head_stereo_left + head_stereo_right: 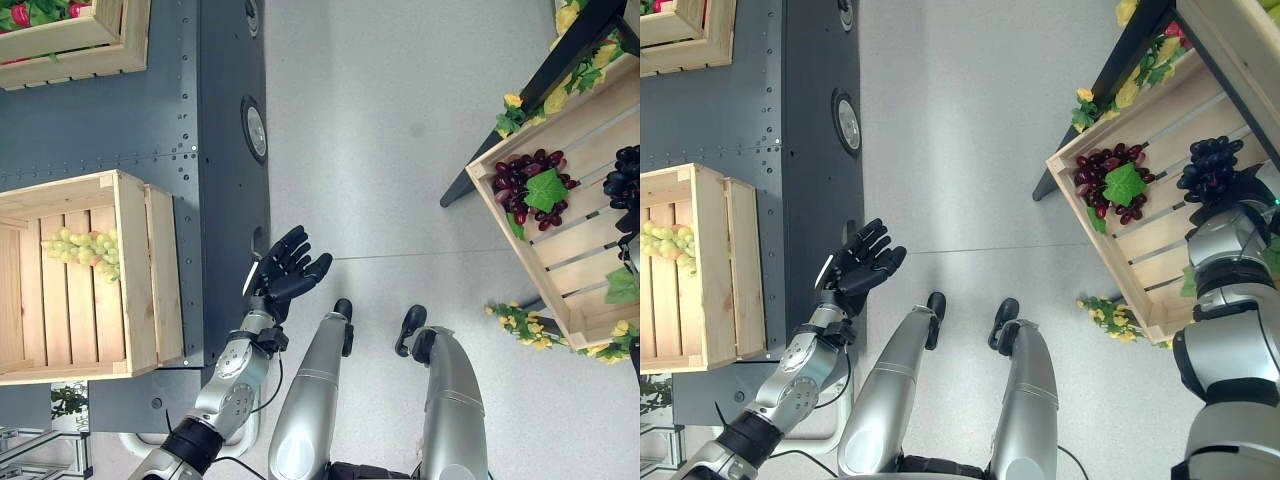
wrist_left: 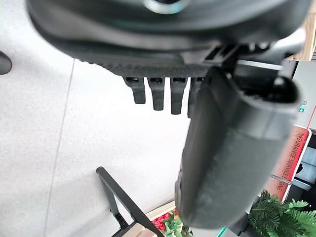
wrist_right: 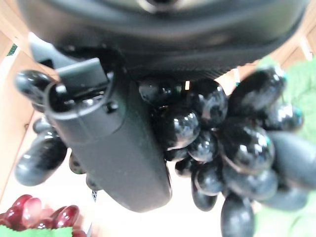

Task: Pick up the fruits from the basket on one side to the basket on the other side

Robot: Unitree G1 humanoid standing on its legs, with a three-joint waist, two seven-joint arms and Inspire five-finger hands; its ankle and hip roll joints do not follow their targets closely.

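Note:
My right hand (image 3: 114,146) is at the wooden crate on the right (image 1: 1145,255), thumb and fingers curled round a bunch of black grapes (image 3: 217,143). From the head, the black grapes (image 1: 1210,165) sit just beyond that hand (image 1: 1225,208), over the crate. A bunch of red grapes with a green leaf (image 1: 1110,182) lies in the same crate. The wooden crate on the left (image 1: 135,270) holds a bunch of green grapes (image 1: 85,250). My left hand (image 1: 290,270) hangs in the air beside it, open and holding nothing, fingers (image 2: 158,94) straight.
The left crate stands on a dark grey metal platform (image 1: 160,120). Another wooden crate (image 1: 100,55) with red and green items sits at the far left. Yellow artificial flowers (image 1: 525,325) edge the right crate, which rests on a black stand (image 1: 500,140). Light grey floor lies between.

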